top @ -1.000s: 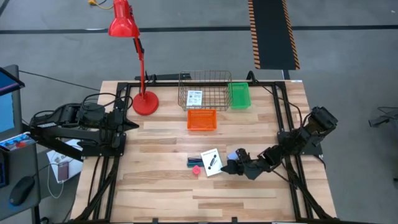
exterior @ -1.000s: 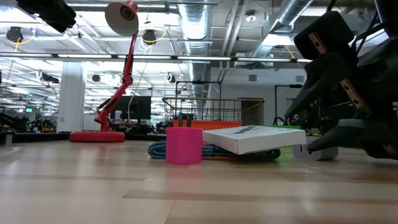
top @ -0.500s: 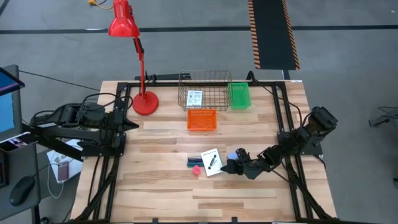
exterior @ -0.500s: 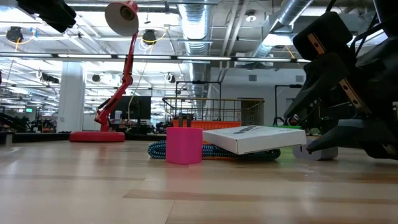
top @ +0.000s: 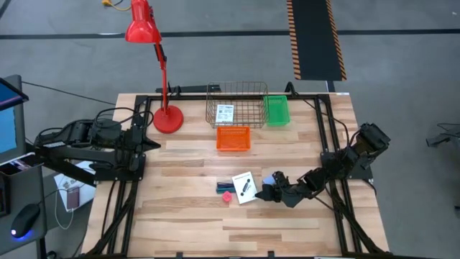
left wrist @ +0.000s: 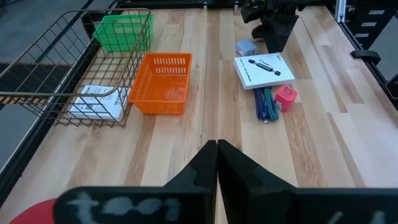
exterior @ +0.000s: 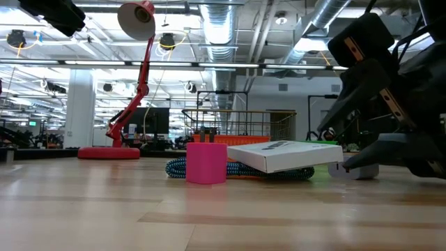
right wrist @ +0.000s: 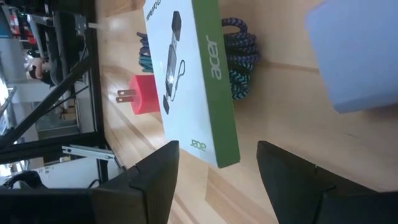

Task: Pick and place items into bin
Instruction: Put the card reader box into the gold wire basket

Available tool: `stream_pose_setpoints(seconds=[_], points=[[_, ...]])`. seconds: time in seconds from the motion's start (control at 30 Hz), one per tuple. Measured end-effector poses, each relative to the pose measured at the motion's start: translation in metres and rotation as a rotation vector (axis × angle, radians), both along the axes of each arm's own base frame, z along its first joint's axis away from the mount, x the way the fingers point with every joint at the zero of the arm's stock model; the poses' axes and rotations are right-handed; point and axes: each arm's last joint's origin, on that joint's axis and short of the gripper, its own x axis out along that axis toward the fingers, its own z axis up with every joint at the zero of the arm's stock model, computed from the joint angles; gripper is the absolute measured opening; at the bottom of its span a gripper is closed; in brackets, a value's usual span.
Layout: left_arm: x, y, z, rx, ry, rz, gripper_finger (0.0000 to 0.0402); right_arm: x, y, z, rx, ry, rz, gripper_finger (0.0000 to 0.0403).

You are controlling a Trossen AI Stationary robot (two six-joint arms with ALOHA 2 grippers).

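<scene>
Right tool (top: 267,191) beside white box (top: 244,186)

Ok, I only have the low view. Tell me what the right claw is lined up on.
Observer: The right claw is open and empty, facing the green edge of the white box.
Operator: Now give me the bins.
Observer: The wire basket holds a second box, and the orange bin in front of it looks empty.
Operator: And report the left arm.
Observer: It is parked at the left edge of the table, with the left claw shut.
</scene>
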Motion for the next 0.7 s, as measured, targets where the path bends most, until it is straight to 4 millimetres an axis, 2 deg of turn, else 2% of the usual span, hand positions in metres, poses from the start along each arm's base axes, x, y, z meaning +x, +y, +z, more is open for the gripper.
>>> stream_pose_setpoints(seconds=[0.7], points=[[0.0000,0.0000,0.0000,0.004,0.001,-0.003,0.0000,0.0041,-0.0009,0.0015,-0.017,0.031,0.003,0.0210]])
